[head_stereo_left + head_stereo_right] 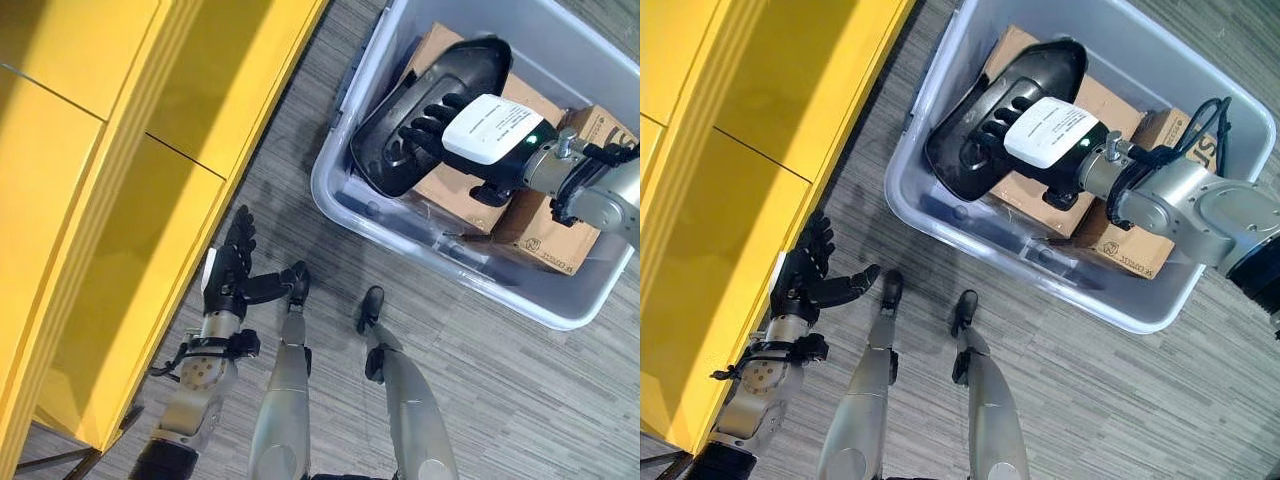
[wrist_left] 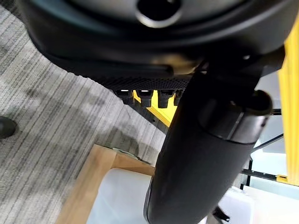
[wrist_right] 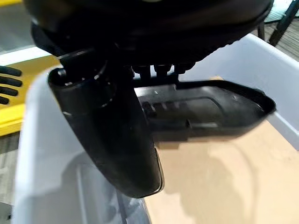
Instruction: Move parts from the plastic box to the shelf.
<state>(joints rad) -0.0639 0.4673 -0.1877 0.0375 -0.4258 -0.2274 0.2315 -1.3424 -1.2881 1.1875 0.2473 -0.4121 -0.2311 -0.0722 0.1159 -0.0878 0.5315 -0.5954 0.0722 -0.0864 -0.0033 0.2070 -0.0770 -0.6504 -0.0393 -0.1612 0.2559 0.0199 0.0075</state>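
Note:
A grey translucent plastic box (image 1: 345,215) stands on the floor at the right, with cardboard cartons (image 1: 545,235) inside. Over the cartons a large curved black plastic part (image 1: 470,65) is tilted up against the box's near-left wall. My right hand (image 1: 440,125), white cover on its back, reaches into the box with its fingers spread over the black part. In the right wrist view the part (image 3: 210,116) runs across past my thumb (image 3: 117,144). My left hand (image 1: 235,265) hangs open and empty beside the yellow shelf (image 1: 100,200), fingers spread.
The yellow shelf (image 1: 730,150) fills the left side, its front edge close to my left hand (image 1: 805,275). Grey striped carpet (image 1: 500,400) lies between the shelf and the box (image 1: 940,220). The left wrist view shows a wooden-edged white surface (image 2: 98,186) on the floor.

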